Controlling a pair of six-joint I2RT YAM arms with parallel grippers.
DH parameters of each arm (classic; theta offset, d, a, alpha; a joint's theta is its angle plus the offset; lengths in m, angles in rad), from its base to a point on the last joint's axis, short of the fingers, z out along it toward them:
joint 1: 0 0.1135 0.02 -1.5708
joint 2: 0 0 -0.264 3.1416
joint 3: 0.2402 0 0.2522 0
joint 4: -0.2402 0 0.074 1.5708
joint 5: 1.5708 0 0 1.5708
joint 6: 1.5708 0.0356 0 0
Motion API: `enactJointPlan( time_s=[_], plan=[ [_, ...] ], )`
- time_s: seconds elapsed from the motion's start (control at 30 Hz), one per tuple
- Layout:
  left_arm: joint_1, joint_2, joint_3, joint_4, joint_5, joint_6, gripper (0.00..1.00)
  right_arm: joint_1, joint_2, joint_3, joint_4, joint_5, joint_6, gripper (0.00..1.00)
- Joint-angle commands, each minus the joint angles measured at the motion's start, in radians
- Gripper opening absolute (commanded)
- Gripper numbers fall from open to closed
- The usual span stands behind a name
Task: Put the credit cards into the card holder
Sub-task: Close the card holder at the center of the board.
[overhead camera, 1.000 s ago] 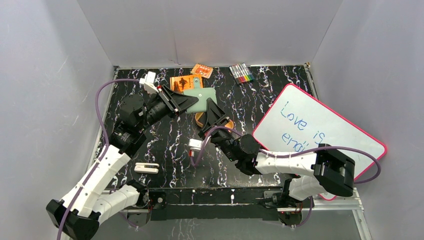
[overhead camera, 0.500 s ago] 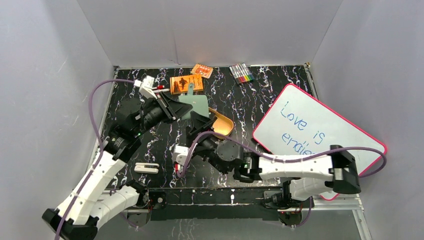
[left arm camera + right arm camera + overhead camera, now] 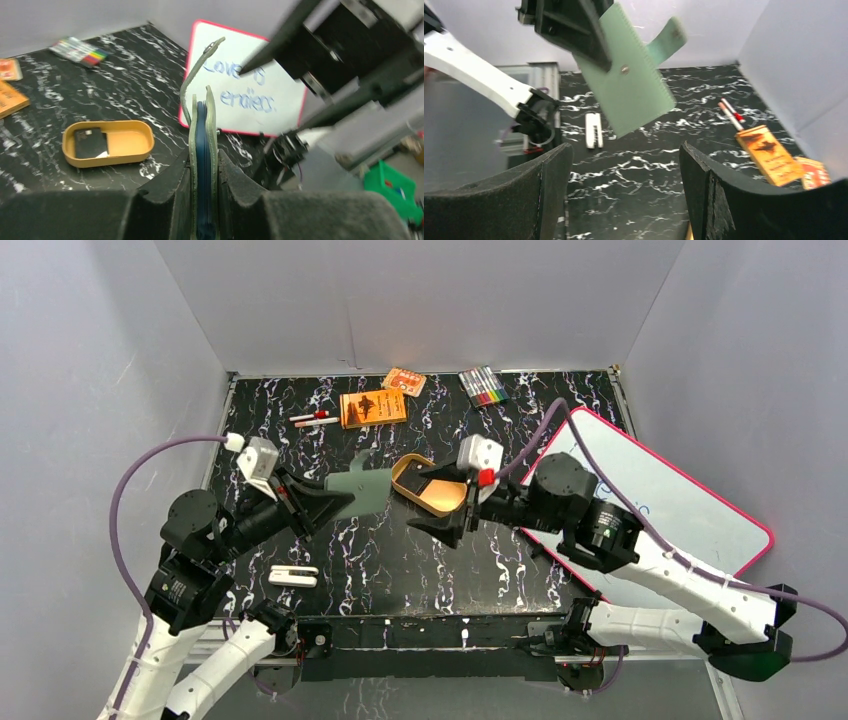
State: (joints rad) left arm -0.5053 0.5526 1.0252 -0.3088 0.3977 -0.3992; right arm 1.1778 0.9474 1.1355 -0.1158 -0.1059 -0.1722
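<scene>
The sage-green card holder [image 3: 362, 490] hangs above the table's middle, with my left gripper [image 3: 333, 503] shut on its left end. In the left wrist view the card holder [image 3: 202, 131] stands edge-on between the pads, a dark blue layer between its flaps and its snap tab curling up. One dark credit card [image 3: 90, 142] lies in the golden oval tin [image 3: 127, 141]. My right gripper [image 3: 437, 527] hovers open beside the tin [image 3: 441, 497], pointing at the card holder [image 3: 631, 87]. Nothing is between its fingers [image 3: 551, 187].
A pink-framed whiteboard [image 3: 700, 505] lies at the right. An orange booklet [image 3: 373, 407], two pens [image 3: 310, 419], an orange packet [image 3: 404, 381] and several markers [image 3: 483, 386] lie along the back. A white clip [image 3: 293, 576] lies near the front left.
My left arm drew the card holder back toward the near left. My right gripper opened wide and swung round to the tin's right side.
</scene>
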Motion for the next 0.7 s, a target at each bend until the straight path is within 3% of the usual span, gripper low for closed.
enactJointPlan(
  time_s=[0.0, 0.1, 0.4, 0.67],
  plan=[
    [0.002, 0.011, 0.039, -0.003, 0.343, 0.138, 0.00, -0.113, 0.002, 0.077, -0.022, -0.377, 0.243, 0.86],
    [0.001, 0.039, 0.073, 0.012, 0.485, 0.170, 0.00, -0.137, 0.003, 0.076, -0.012, -0.449, 0.282, 0.86],
    [-0.009, 0.117, 0.135, 0.077, 0.652, 0.223, 0.00, -0.145, -0.017, 0.027, 0.099, -0.545, 0.410, 0.86],
    [-0.009, 0.195, 0.201, 0.141, 0.732, 0.236, 0.00, -0.144, 0.033, -0.008, 0.243, -0.571, 0.537, 0.76]
  ],
)
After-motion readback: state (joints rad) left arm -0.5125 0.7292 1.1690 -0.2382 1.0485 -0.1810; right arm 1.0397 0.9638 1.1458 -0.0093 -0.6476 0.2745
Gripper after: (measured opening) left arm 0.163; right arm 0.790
